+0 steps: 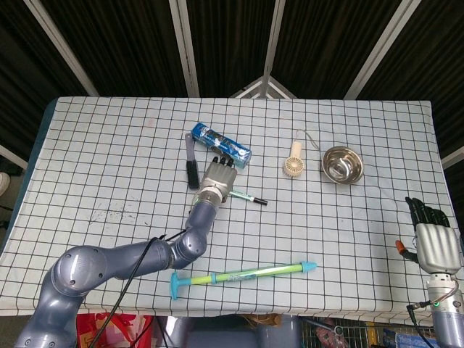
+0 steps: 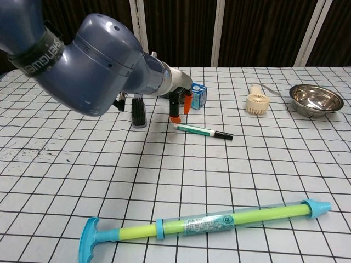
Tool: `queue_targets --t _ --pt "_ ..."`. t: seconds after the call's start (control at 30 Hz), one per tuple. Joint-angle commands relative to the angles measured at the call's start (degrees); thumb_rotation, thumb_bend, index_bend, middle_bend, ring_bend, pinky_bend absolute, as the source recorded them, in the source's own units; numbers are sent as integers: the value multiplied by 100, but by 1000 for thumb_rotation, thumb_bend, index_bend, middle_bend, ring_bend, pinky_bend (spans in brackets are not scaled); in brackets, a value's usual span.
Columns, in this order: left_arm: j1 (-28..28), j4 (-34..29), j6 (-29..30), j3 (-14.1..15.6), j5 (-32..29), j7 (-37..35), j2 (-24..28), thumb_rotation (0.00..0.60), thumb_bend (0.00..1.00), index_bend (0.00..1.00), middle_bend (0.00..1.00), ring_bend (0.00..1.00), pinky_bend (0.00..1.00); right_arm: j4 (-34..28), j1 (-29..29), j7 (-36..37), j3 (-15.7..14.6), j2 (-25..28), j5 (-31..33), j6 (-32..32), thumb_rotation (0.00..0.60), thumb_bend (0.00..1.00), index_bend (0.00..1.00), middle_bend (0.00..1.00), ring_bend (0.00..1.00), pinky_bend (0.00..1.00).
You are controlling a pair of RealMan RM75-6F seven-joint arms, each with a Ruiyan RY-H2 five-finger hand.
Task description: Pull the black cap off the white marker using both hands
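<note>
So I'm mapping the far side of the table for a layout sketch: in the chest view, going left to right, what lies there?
Black brush → left hand → blue box → small white fan → steel bowl.

Surface: table under white cloth with black grid [image 1: 101, 145].
On it: white marker with black cap [image 2: 203, 131], blue box [image 1: 221, 146], steel bowl [image 1: 341, 164], green-and-blue plastic tube [image 2: 208, 223].
</note>
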Motion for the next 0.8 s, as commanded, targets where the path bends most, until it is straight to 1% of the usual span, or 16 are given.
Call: queue_targets --t 0.03,0.6,0.8 --pt "-76 211 -97 -4 133 -146 -177 600 485 359 0 0 0 54 -1 57 -2 -19 14 -9 600 274 79 119 158 150" --pt "-230 1311 -667 146 598 -486 -878 600 485 401 0 0 0 315 -101 346 -66 -46 13 20 600 274 79 118 158 150" --pt "-241 1609 -826 183 751 -591 -1057 600 486 414 6 0 0 440 -117 441 -87 -100 19 -8 600 274 79 118 158 151"
